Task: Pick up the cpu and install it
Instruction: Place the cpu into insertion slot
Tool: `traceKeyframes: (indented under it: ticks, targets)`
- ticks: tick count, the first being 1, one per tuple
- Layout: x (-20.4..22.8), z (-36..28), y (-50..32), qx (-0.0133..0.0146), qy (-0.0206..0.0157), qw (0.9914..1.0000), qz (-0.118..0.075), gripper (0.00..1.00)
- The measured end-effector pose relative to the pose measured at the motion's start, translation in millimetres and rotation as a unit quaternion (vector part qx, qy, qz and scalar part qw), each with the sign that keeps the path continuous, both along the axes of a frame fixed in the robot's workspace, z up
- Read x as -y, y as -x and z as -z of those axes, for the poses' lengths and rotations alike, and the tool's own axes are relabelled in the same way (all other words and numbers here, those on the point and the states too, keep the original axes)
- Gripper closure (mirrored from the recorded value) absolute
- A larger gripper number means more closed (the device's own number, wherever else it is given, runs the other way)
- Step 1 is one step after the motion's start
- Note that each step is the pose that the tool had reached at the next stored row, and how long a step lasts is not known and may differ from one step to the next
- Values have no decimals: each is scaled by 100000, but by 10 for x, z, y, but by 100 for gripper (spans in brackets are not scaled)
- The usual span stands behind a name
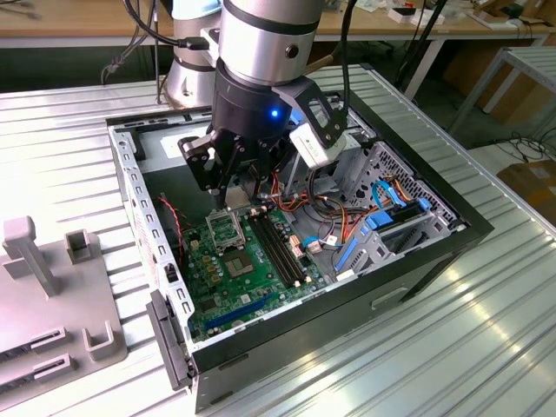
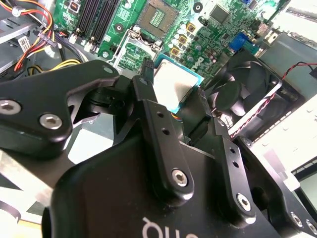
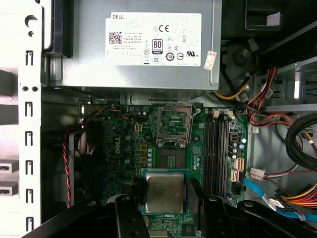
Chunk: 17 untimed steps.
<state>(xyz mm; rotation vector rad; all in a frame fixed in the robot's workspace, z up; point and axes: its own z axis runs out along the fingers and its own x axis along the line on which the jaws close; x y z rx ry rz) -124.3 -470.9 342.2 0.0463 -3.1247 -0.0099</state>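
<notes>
the risk i see from here is a bad seat. the cpu (image 3: 163, 192) hangs above the green board (image 3: 124, 148), apart from the open socket (image 3: 172, 124) and, as far as i can judge, not yet over it. if the chip meets the socket turned or tilted, a corner could come down on the contact field and bend it. an edge could also catch on the metal frame around the socket. in the second wrist view the chip looks canted against the board, but that may be the camera's own slant, so i cannot tell whether it is level.

i hold only two opposite edges, so a knock against the frame could twist the chip or slide it out. the memory slots (image 3: 213, 148) lie just beside the socket on one side, and the red and black fan wires (image 3: 67, 163) run well apart from it on the other. a drift toward the slots would foul my approach.

my fingers (image 3: 130, 213) are partly open, parted only by the chip between them, and clamped on its edges. its silvery face is turned toward my wrist. they touch nothing else.
</notes>
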Motion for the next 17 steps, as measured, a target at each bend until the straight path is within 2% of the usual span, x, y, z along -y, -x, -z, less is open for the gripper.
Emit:
traceKeyframes:
  ticks: [6, 13, 15, 17]
  targets:
    - [1, 2, -12, 3, -3, 100000, -13, 53]
    - [0, 24, -90, 2, -2, 100000, -2, 53]
    - [0, 46, -107, -7, 10, 100000, -1, 53]
    - [0, 118, -139, 1, 1, 100000, -1, 53]
